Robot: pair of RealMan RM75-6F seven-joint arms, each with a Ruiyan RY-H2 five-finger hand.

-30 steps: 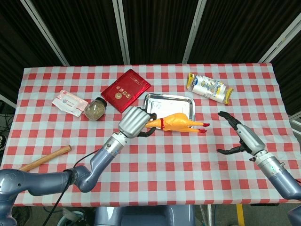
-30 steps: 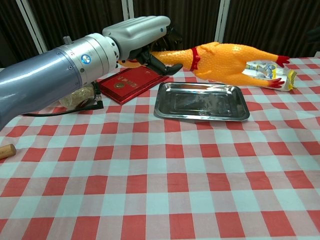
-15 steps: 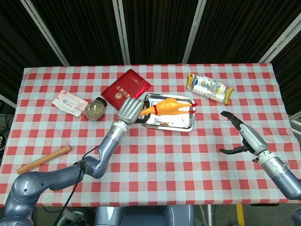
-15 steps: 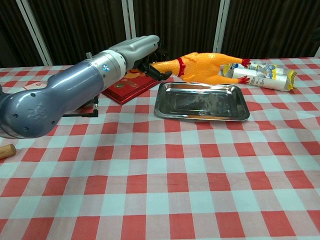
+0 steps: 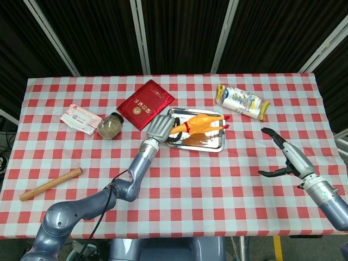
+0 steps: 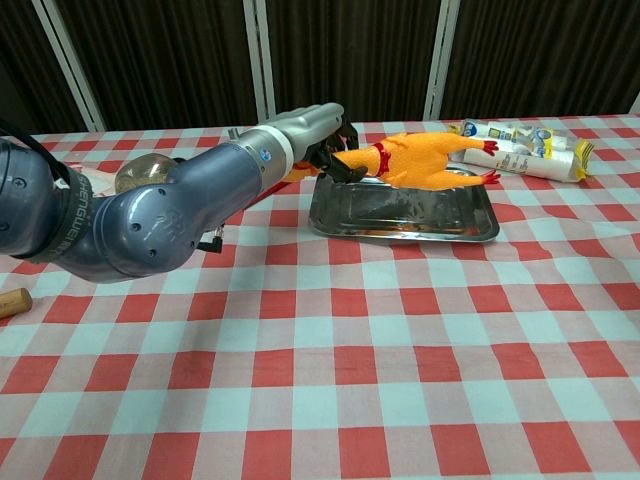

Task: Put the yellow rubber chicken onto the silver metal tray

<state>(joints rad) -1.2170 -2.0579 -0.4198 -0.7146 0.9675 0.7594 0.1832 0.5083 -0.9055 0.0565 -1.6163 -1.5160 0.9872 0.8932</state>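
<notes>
We find the fingers (image 6: 335,163) of the left hand (image 5: 159,128) curled around the neck end of the yellow rubber chicken (image 5: 197,123), gripping it at the left rim of the silver metal tray (image 5: 215,145). Over the last second this hand has carried the chicken from a raised position near the front of the tray to a lower one over it. The head view now places the body across the far half of the tray, and the chest view shows it low above the far rim with the red feet (image 6: 487,147) projecting past the right end. We cannot tell from either view whether the body already touches the metal or hangs just above it.

We judge the transport stage all but finished. What remains is the final lowering, if any, and the release. The feet overhanging the right edge pose some risk of the toy tipping or sliding out once released.

The right hand (image 5: 287,158) hangs above the right side of the tabletop (image 5: 179,190), fingers apart and holding nothing. It has drifted slightly rightward and nearer over the same interval.

The red booklet (image 5: 145,103) lies just left of the tray, and the white packet (image 5: 241,101) lies beyond its far right corner. Both are as they were.
</notes>
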